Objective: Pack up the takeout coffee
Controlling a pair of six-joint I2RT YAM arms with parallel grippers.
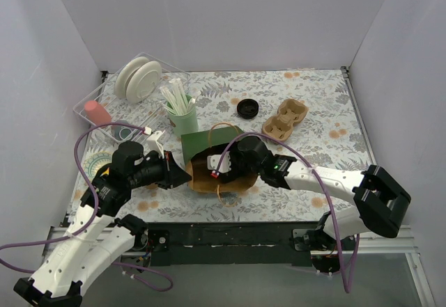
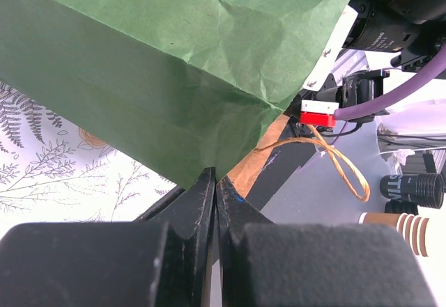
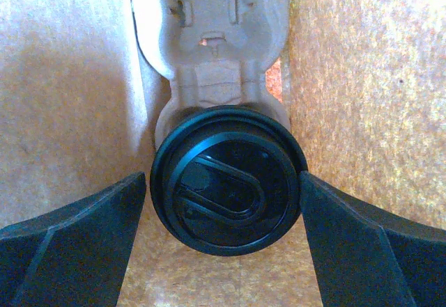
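A paper bag [image 1: 205, 142], green outside and brown inside, lies on its side with its mouth toward the near edge. My left gripper [image 1: 184, 174] is shut on the bag's edge; the left wrist view shows its jaws [image 2: 214, 182] pinching the green paper [image 2: 174, 63]. My right gripper [image 3: 223, 176] reaches inside the bag. Its fingers stand either side of the takeout coffee's black lid [image 3: 228, 180], with a thin gap on the left. The cup sits in a moulded-pulp carrier [image 3: 216, 28] inside the bag. The cup's brown body is hidden under the lid.
A loose black lid [image 1: 247, 107] and a second pulp carrier [image 1: 286, 119] lie at the back right. A mint-green cup of white straws [image 1: 182, 115] stands behind the bag. A clear tray with white plates [image 1: 139, 79] is at the back left.
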